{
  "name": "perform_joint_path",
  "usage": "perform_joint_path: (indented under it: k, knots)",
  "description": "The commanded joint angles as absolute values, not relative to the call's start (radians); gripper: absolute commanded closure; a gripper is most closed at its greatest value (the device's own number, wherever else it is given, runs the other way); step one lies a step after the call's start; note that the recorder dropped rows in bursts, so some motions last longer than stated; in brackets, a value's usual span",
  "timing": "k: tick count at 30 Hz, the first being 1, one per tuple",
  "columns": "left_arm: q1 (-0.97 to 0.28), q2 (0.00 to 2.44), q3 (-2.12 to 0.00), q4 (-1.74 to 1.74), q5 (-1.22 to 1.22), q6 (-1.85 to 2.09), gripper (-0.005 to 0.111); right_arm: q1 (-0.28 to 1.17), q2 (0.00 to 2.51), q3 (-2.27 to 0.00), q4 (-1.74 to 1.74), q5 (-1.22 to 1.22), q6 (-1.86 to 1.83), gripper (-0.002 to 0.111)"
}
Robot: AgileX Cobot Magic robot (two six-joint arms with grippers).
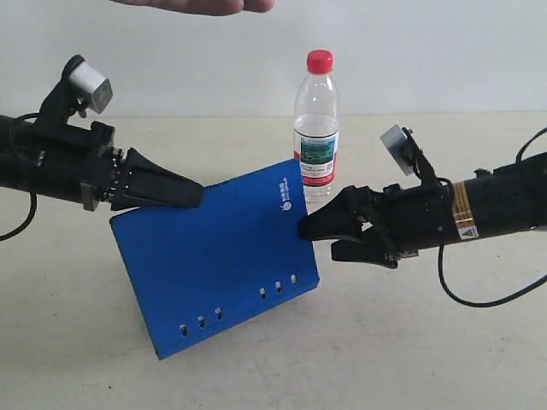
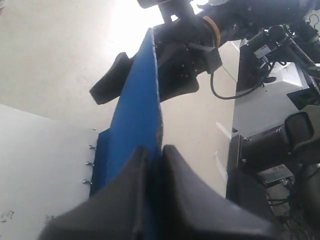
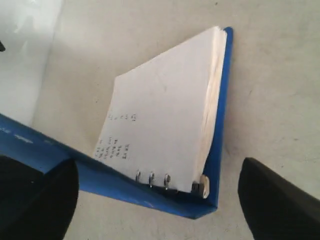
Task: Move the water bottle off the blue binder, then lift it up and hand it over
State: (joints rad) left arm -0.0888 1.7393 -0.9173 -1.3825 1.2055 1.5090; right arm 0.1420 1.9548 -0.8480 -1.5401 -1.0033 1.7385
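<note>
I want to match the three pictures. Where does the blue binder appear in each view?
Exterior view: the blue binder fills the centre, tilted, in front of the water bottle.
Left wrist view: its cover is seen edge-on, clamped in the left gripper.
Right wrist view: blue cover borders the white pages on two sides.
Shared landmark: the metal rings, in both wrist views; the exterior view shows only cover rivets.

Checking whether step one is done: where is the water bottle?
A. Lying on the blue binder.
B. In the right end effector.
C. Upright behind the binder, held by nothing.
C: the water bottle stands upright behind the tilted blue binder; the right end effector is at the binder's edge.
</note>
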Motion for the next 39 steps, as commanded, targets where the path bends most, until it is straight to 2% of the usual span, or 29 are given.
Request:
perform_joint_path:
  k: [1, 5, 14, 18, 20, 23, 25, 28, 32, 34, 39]
  knots:
    - [-0.094, 1.724, -0.898, -1.406, 1.221, 1.516, 0.102, 0.14, 2.083, -0.85, -1.515, -1.058, 1.706, 0.03]
    - [-0.094, 1.731, -0.898, -1.406, 1.221, 1.56, 0.102, 0.14, 2.199, -0.85, -1.453, -1.221, 1.58, 0.03]
    - [-0.091, 1.806, -0.898, -1.374, 1.039, 1.536, 0.102, 0.15, 2.256, -0.85, -1.419, -1.221, 1.563, 0.03]
    - [-0.091, 1.86, -0.898, -1.421, 1.015, 1.578, 0.102, 0.211, 2.256, -0.859, -1.445, -1.221, 1.564, 0.031]
    - [-0.091, 1.881, -0.898, -1.431, 0.954, 1.578, 0.102, 0.247, 2.256, -0.877, -1.489, -1.221, 1.564, 0.034]
    - [-0.091, 1.904, -0.898, -1.424, 0.851, 1.578, 0.1, 0.301, 2.256, -0.9, -1.513, -1.221, 1.593, 0.051]
    - [-0.091, 1.914, -0.898, -1.422, 0.833, 1.578, 0.091, 0.324, 2.256, -0.901, -1.517, -1.221, 1.588, 0.066]
    - [-0.091, 1.916, -0.898, -1.425, 0.831, 1.597, 0.066, 0.339, 2.256, -0.901, -1.523, -1.221, 1.558, 0.085]
    - [-0.091, 1.916, -0.898, -1.455, 0.76, 1.613, 0.034, 0.341, 2.256, -0.901, -1.523, -1.221, 1.541, 0.102]
    - [-0.091, 1.916, -0.898, -1.498, 0.689, 1.613, 0.028, 0.341, 2.256, -0.901, -1.523, -1.221, 1.539, 0.109]
    - [-0.091, 1.909, -0.898, -1.572, 0.617, 1.613, 0.031, 0.341, 2.256, -0.901, -1.523, -1.221, 1.537, 0.108]
